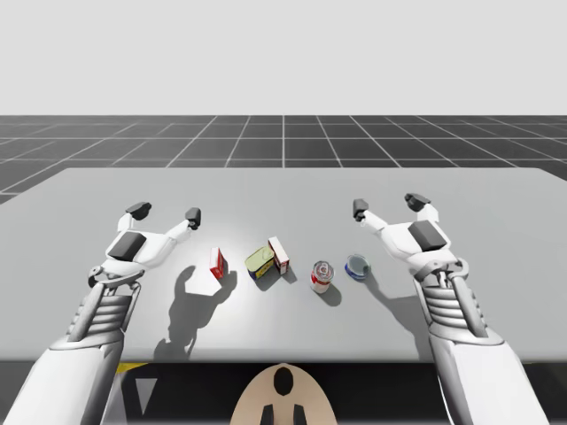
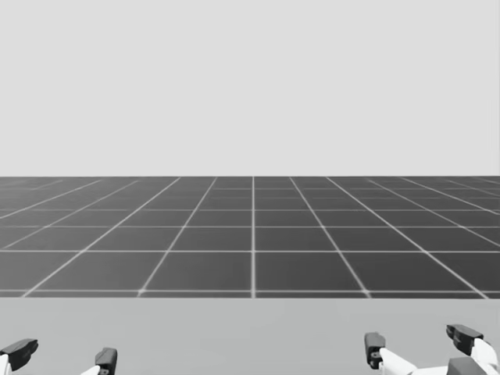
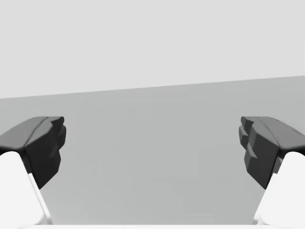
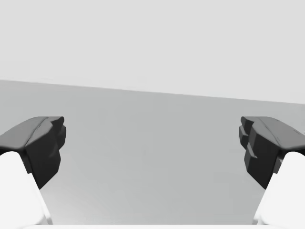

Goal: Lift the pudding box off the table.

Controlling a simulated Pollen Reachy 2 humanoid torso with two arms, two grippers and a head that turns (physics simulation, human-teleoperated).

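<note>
Jaws wide L+R; red-white boxes [image 1: 217, 263] [image 1: 279, 254] between, untouched.

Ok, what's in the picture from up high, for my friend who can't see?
My left hand and right hand hover open and empty over a grey table. Between them stand a red box, a yellow-green tin, a second red box, a red can and a blue tin.

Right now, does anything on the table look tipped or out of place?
The yellow-green tin seems tilted, its face turned toward the high view, and the flat blue can sits level on its base. Nothing looks spilled or damaged.
</note>
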